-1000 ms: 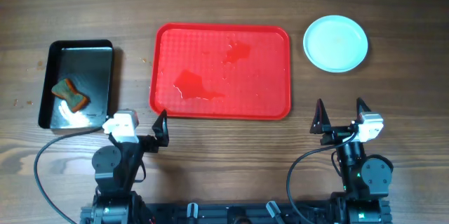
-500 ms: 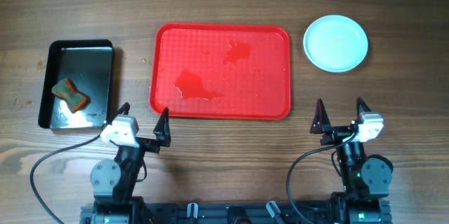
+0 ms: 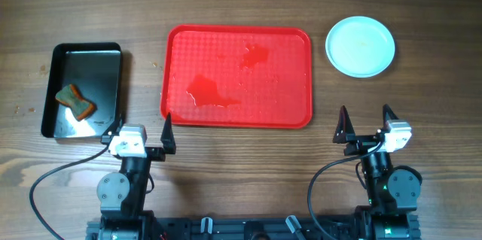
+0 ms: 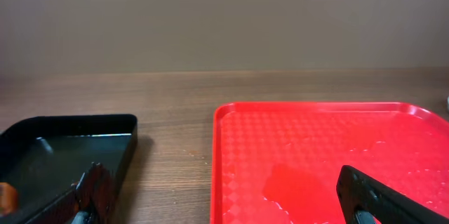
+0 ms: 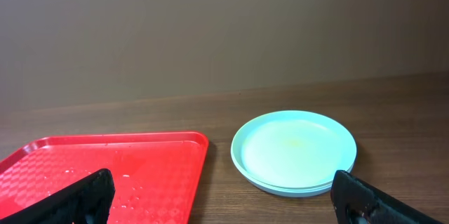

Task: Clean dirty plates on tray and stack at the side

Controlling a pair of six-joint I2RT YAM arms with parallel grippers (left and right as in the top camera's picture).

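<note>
The pale blue plates [image 3: 360, 46] sit in one stack on the table right of the red tray [image 3: 236, 77]; the stack also shows in the right wrist view [image 5: 293, 152]. The tray holds no plates, only wet patches. It shows in the left wrist view [image 4: 330, 157] and the right wrist view [image 5: 105, 171] too. My left gripper [image 3: 141, 127] is open and empty near the tray's front left corner [image 4: 228, 199]. My right gripper [image 3: 365, 122] is open and empty in front of the plate stack [image 5: 224, 199].
A black glossy tray [image 3: 81, 89] stands at the left with an orange and green sponge [image 3: 75, 101] in it; it also shows in the left wrist view [image 4: 63, 157]. Cables run from both arm bases along the table's front edge.
My left gripper has risen a little and turned to face straight ahead. The right arm, the plates and the tray have not moved.
</note>
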